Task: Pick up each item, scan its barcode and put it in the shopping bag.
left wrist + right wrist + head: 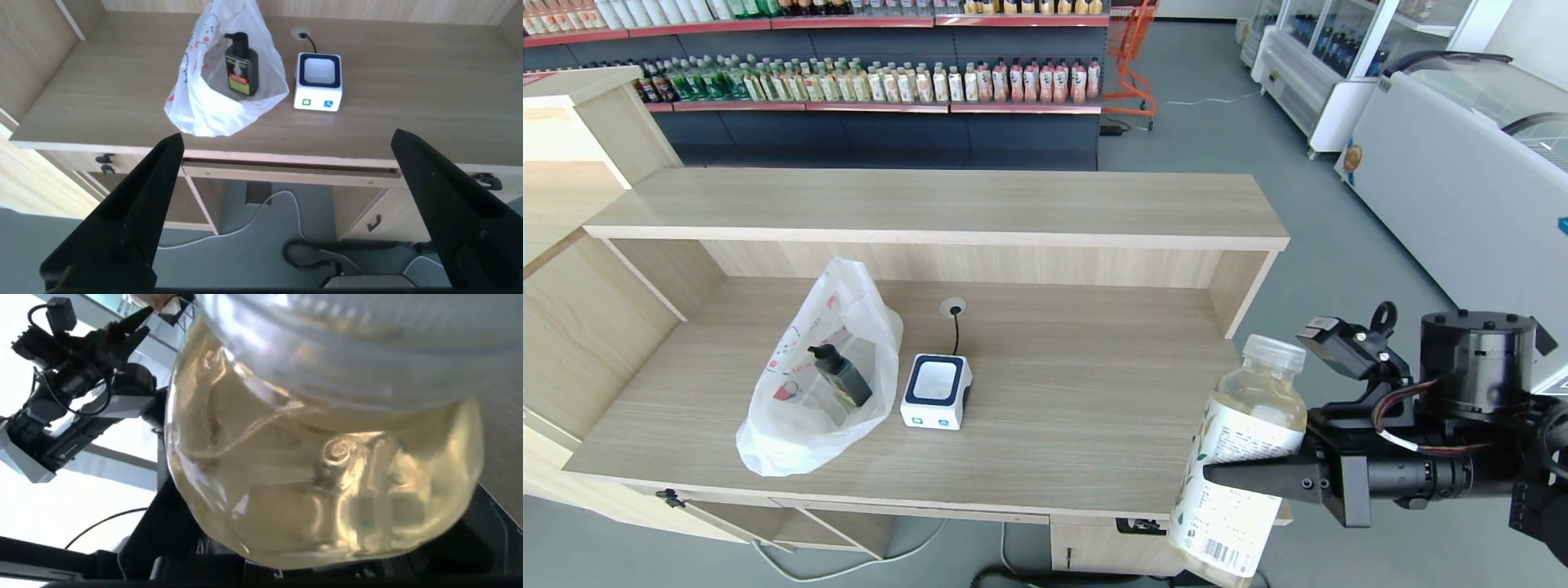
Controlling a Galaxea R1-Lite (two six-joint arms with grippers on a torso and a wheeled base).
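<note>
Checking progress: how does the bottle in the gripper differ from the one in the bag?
The drink bottle is pale and clear; the pump bottle is dark and pump-topped. The right gripper holds the drink bottle aloft; the pump bottle sits in the bag. Both carry labels.

pale drink bottle [1250, 408] upright, clamped in right gripper [1233, 475]; scanner [936, 390] and shopping bag [792, 425] holding dark pump bottle [843, 377] well to its left.

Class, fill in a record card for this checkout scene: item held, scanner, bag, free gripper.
Item held: drink bottle, gripped by the right gripper, off the right front corner of the counter
Scanner: scanner on the counter, beside the shopping bag
Bag: holds a dark pump bottle
Free gripper: left gripper, open, in front of the counter
</note>
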